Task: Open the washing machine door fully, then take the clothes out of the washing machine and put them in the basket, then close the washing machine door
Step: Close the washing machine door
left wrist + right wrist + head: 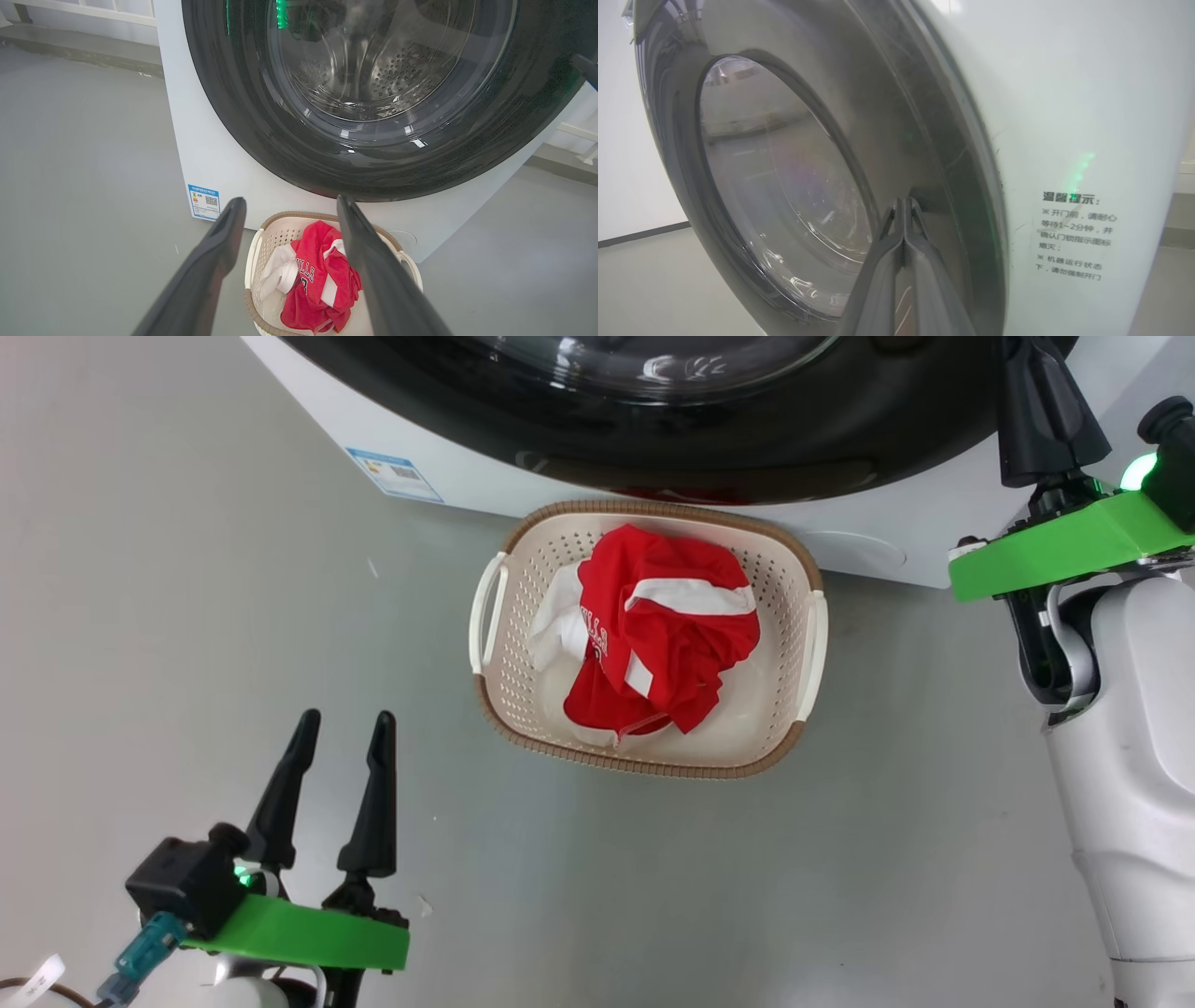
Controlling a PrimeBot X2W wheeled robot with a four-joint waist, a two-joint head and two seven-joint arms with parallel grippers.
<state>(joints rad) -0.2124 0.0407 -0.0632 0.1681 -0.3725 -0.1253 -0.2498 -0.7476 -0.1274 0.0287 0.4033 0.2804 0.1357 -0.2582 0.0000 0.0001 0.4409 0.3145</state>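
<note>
Grey floor, clothes in basket, left end effector spread empty, right end effector clenched by washing machine door

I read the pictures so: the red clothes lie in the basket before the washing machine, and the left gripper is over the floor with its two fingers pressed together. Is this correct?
Not entirely. The left gripper is open, with its two fingers spread apart, as the head view shows. The rest is right: the red clothes lie in the basket before the washing machine.
</note>
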